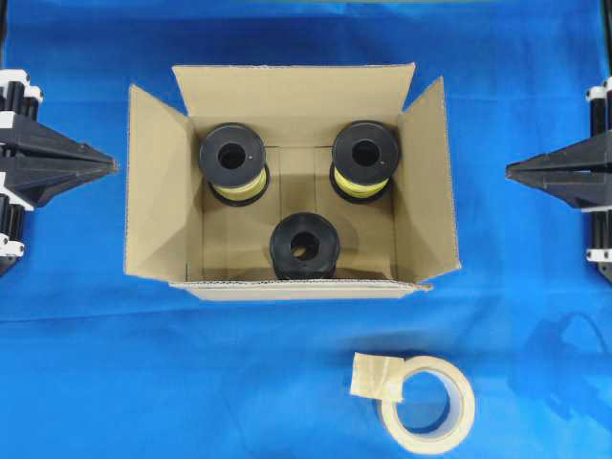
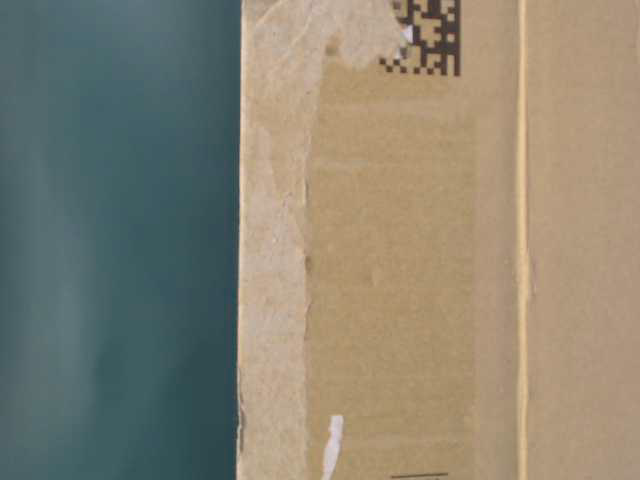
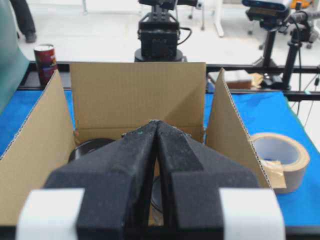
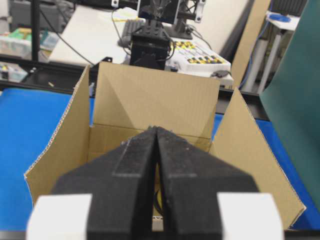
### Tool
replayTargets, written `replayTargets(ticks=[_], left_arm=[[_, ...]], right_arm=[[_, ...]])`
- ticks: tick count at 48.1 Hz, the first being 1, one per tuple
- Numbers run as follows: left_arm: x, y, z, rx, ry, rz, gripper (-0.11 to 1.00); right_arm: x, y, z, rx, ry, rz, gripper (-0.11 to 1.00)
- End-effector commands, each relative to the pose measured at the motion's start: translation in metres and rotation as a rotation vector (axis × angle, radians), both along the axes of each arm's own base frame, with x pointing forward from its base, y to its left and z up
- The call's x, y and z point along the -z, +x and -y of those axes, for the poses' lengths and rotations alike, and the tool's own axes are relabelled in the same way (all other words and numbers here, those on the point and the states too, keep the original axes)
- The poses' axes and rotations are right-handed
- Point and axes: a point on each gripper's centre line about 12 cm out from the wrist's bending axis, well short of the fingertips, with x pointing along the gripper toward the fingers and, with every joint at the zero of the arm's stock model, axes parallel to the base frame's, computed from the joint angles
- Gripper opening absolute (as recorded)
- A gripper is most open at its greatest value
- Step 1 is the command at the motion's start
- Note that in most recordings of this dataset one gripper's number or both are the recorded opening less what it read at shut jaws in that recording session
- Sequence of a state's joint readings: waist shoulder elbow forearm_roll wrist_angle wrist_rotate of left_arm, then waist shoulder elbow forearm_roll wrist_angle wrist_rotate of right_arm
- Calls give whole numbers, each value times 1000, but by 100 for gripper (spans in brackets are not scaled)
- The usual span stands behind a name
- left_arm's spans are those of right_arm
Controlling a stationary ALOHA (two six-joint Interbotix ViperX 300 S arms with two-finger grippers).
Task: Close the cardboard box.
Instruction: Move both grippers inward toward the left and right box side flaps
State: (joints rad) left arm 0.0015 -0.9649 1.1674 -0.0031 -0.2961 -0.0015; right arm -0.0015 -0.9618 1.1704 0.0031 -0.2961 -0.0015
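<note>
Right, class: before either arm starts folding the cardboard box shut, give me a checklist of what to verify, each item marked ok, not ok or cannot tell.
1. All four flaps of the cardboard box stand open, none folded yet: ok.
2. The three spools sit below the rim: ok.
3. Left gripper clear of the box, jaws shut: ok.
4. Right gripper clear of the box, jaws shut: ok.
5. Tape roll outside the box, away from the flaps: ok.
6. Box stays put when pushed: cannot tell.
</note>
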Motion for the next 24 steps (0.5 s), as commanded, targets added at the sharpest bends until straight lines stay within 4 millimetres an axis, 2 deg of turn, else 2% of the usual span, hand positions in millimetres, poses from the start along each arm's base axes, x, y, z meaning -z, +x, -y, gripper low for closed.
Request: replayTargets(ticks=[1,14,24], left_arm=[[6,-1,0,1,-15,-45,0],[11,-19,1,6,-18,-152,0],[35,-29,0,1,-30,-262,0]], right_arm=[[-6,1,0,-2,11,12,0],[4,-6,2,9,44,-124,0],[33,-6,7,38,72,-241,0]])
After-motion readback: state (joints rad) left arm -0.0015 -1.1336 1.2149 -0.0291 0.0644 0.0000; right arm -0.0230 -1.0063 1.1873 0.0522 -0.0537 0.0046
